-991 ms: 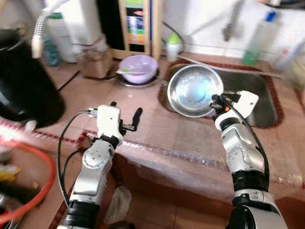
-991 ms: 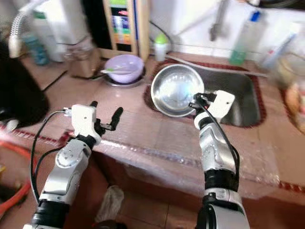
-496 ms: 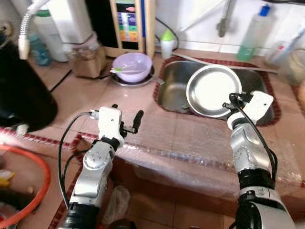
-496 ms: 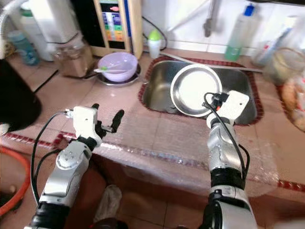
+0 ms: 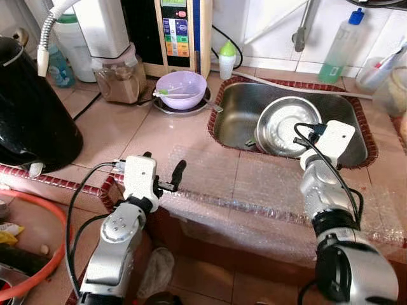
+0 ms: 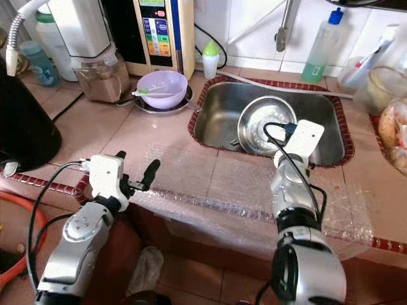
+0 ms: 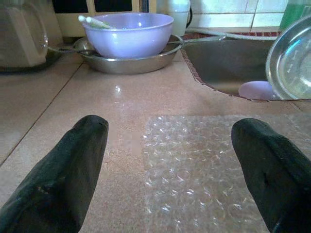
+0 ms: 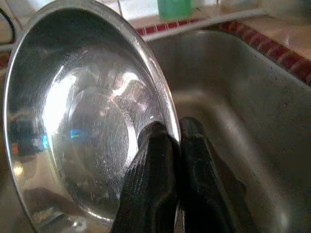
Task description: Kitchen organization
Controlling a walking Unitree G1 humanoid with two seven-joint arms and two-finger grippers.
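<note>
Near left, left gripper [image 5: 161, 171] spread wide over bubble wrap [image 5: 267, 190]. Right gripper [image 8: 167, 133] pinching rim of metal bowl [image 5: 286, 125], tilted inside sink [image 5: 232, 121]. Farther left, purple bowl [image 5: 181, 89] with spoon [image 5: 166, 93] inside.

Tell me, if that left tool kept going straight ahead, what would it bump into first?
Probably the purple bowl on its steel plate. The open left tool points across bubble wrap and bare counter toward it; depth is uncertain.
</note>
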